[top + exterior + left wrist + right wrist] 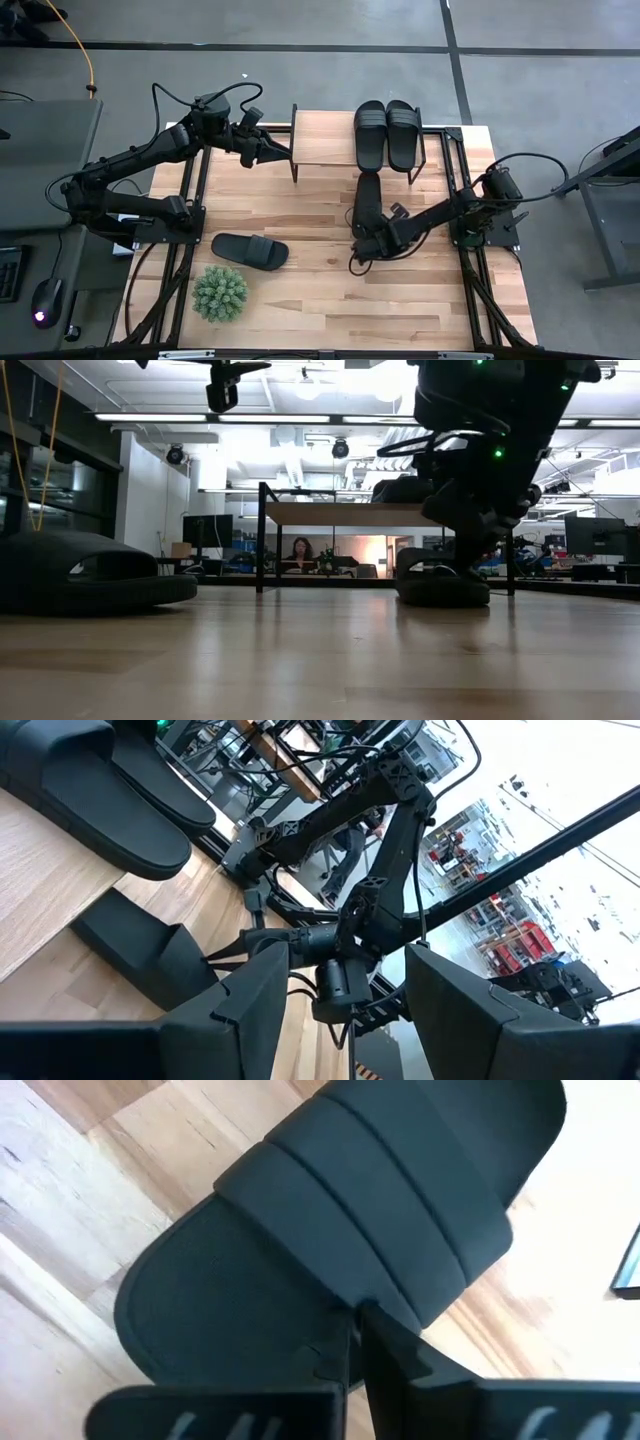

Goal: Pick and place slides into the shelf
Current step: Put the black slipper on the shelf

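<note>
Nearest the front edge of the counter (330, 310) sits a small green potted plant (220, 293), clear of the work. Just beyond it one slide (250, 251) lies flat and crosswise, not yet collected. At mid-counter the right hand (368, 238) is fully shut on the strap of a second slide (367, 200); the right wrist view shows its two fingers (385, 1350) pinched together at the strap's edge, a hold that lets the sole hang free for carrying, although whether the sole has left the wood cannot be told. This slide points lengthwise toward the shelf (325, 140), which suggests it is oriented for placing beside the pair. Farther back, two slides (387, 133) rest side by side on the shelf's right portion, leaving its left portion bare for the remaining ones. The left hand (283, 152) waits partly open and empty at the shelf's left end, apparently out of the right arm's way.
</note>
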Motion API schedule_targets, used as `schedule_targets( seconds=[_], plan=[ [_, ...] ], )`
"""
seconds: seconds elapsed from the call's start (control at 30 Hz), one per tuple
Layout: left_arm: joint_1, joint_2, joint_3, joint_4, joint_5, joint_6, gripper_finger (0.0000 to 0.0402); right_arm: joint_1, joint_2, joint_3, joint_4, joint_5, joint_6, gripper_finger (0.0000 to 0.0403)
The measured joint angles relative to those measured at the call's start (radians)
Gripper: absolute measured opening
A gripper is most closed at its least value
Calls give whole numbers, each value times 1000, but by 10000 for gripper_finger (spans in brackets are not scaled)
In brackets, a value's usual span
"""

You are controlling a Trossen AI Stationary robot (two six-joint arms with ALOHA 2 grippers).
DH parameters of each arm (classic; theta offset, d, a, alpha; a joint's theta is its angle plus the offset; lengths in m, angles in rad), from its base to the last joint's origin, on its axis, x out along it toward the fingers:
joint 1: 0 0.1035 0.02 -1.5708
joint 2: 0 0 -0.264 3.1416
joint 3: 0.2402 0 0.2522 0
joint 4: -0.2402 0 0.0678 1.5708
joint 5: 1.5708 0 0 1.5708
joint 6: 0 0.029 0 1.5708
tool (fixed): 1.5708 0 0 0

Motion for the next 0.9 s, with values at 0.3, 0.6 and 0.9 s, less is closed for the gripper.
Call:
schedule_targets(
  seconds=[0.3,0.6,0.9],
  plan=[
    [0,0,0,1,-24,42,186,23,0,92,-26,-56,-1,1],
    [0,0,0,0,-26,68,186,22,1,158,-82,-49,-3,1],
    [0,0,0,-1,-26,74,186,25,1,159,-49,-76,-76,5]
  ],
)
